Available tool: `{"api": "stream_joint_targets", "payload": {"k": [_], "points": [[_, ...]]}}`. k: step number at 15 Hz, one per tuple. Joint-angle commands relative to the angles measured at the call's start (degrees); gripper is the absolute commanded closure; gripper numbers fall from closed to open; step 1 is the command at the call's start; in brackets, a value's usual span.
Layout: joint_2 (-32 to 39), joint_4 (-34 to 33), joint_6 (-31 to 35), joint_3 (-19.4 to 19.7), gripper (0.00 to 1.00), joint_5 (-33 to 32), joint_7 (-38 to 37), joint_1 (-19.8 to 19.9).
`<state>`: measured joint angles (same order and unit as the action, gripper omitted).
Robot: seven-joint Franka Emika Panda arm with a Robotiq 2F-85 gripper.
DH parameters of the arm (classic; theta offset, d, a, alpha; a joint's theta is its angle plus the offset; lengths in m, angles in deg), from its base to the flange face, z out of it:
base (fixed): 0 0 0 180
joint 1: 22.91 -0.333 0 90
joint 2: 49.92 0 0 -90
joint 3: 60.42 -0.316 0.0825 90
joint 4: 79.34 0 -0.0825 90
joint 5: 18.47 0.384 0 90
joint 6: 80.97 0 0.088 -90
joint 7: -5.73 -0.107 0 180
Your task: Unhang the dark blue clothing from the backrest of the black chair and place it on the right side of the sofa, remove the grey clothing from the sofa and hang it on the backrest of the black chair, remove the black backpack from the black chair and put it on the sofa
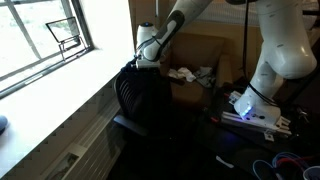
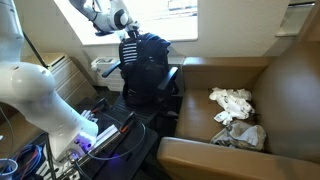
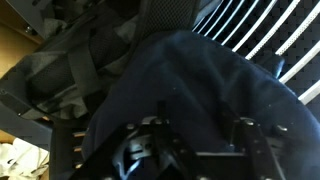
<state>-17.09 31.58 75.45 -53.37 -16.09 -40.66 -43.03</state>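
Observation:
My gripper point(image 1: 148, 58) point(image 2: 128, 35) point(image 3: 202, 140) is down on the top of the black chair point(image 1: 140, 100) point(image 2: 168, 95). The dark blue clothing point(image 3: 200, 85) lies over the ribbed backrest point(image 3: 255, 30) and fills the space between my fingers point(image 3: 160, 140). They stand partly closed around it, and it is too dark to tell if they pinch it. The black backpack point(image 3: 60, 70) point(image 2: 148, 68) sits on the chair just beside the garment. The grey clothing point(image 1: 188, 75) point(image 2: 232, 100) lies crumpled on the seat of the brown sofa point(image 1: 208, 48) point(image 2: 290, 90).
A window point(image 1: 40, 35) and its sill run beside the chair. My white arm base point(image 1: 265, 113) point(image 2: 66, 147) stands on a stand with electronics point(image 1: 255, 112) and cables point(image 1: 285, 160). A second pale cloth point(image 2: 240, 135) lies near the sofa's backrest.

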Motion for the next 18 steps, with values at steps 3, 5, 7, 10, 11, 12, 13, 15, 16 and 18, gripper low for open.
{"api": "stream_joint_targets", "payload": {"k": [3, 5, 7, 10, 11, 12, 13, 15, 16, 18], "points": [[0.89, -0.71, 0.29, 0.99, 0.90, -2.17, -4.20, -0.60], [0.76, -0.63, 0.31, 1.52, 0.98, -2.92, -5.24, -0.92], [0.43, -0.42, -0.13, 2.39, 1.00, -4.17, -6.71, -1.25], [-4.17, 3.35, -5.07, 9.42, 0.99, -10.12, -12.75, -4.92], [-8.37, 8.13, -3.78, 11.32, 0.99, -12.63, -14.63, -4.78], [-9.67, 9.74, -3.49, 14.26, 0.99, -16.46, -19.19, -6.28], [-11.37, 11.60, -3.04, 17.28, 0.99, -20.61, -23.67, -7.57], [-16.14, 15.87, -3.09, 21.70, 0.99, -29.56, -33.66, -8.55], [-18.85, 17.99, -3.68, 22.88, 0.99, -33.92, -38.66, -8.05], [-24.82, 23.20, -3.91, 21.61, 0.99, -38.92, -46.19, -3.82]]}}
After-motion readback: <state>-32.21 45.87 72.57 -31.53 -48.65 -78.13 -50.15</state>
